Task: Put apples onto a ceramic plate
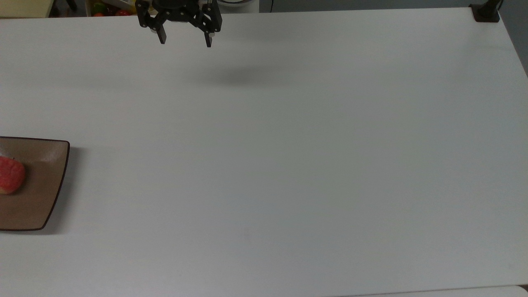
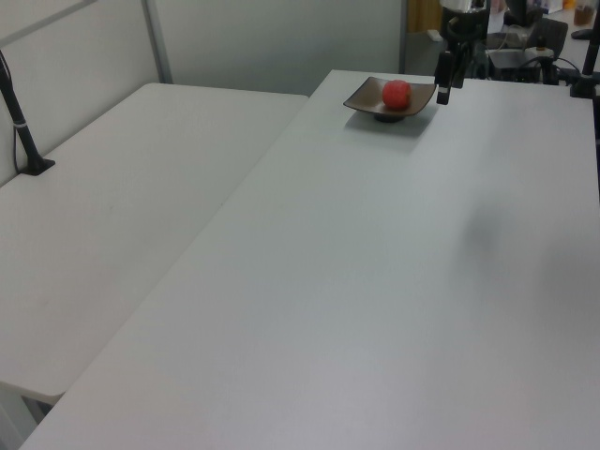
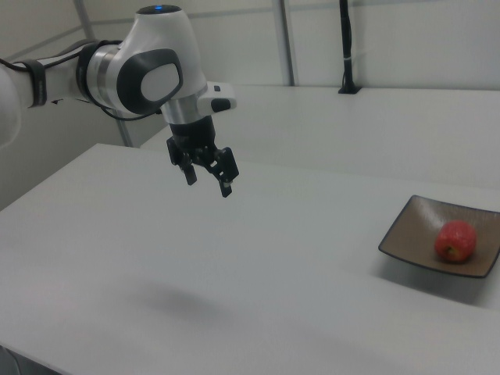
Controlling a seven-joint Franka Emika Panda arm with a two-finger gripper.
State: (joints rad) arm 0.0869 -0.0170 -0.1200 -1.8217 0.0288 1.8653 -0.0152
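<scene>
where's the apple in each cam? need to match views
Top view: apple at the far left edge, partly cut off, lying on the plate.
Left view: apple at upper centre-right, on the plate.
Right view: apple at lower right, on the plate.
Shared landmark: the brown square plate under it.

No text, label, brand, number or sign can be read anywhere in these views.
</scene>
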